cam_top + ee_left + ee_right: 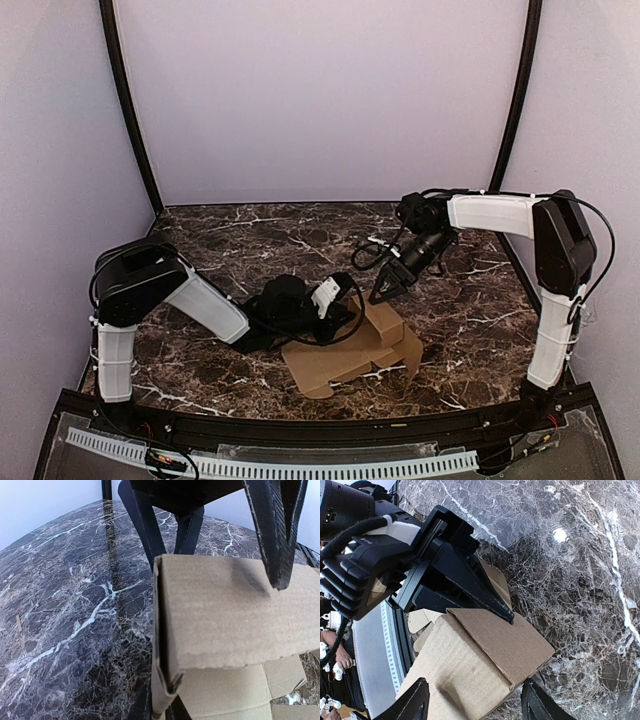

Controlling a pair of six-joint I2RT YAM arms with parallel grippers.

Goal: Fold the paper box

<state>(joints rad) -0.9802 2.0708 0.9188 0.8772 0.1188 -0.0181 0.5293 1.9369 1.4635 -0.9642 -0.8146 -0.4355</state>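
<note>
Left gripper (342, 300) is pinching a raised panel of the paper box (355, 352), right gripper (383, 290) hangs spread open just over it.

Paper box (230, 615) probably hides left end effector's (507, 616) finger.

I read the paper box (225, 615) as matt brown corrugated cardboard, the table (60, 605) as glossy dark marble-look, and the left gripper fingers (276, 535) as matt black ridged plastic.
</note>
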